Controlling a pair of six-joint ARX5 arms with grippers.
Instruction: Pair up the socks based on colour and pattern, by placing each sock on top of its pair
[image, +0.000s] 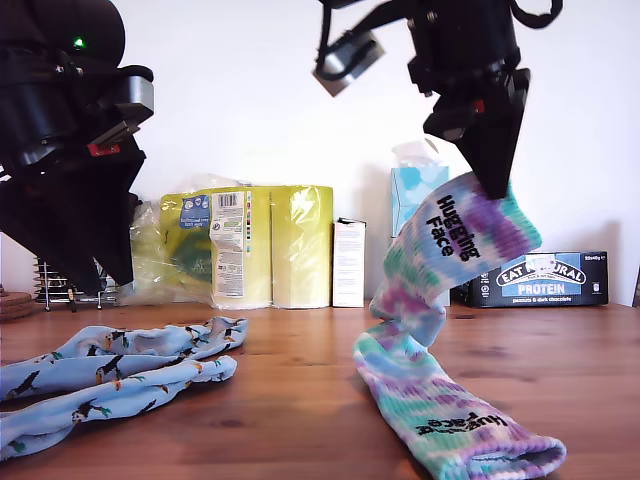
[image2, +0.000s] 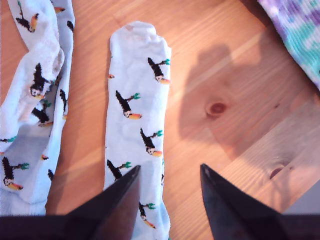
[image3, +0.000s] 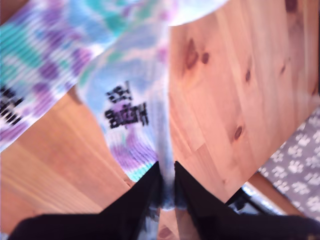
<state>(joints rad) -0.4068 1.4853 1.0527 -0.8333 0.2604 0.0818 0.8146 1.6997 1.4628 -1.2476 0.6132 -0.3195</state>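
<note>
where the wooden table (image: 300, 400) runs nearest the exterior view, one tie-dye sock (image: 450, 425) lies flat and two bird-print socks (image: 110, 375) lie side by side at that view's left; my first gripper (image2: 170, 172) hangs open above them — my second gripper (image3: 167, 172) pinches the other tie-dye sock (image: 460, 235), lifted with its lower end draped on the flat one.

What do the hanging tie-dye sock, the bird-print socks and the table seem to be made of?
Tie-dye sock, pinched in my second gripper: soft ribbed knit, judging by its limp drape and the fine ribs seen in the second wrist view. Bird-print socks: thin, smooth, matte knit, probably cotton blend; they lie creased and flat. Table: wood with visible grain and knots, likely pine, with a light sheen.
</note>
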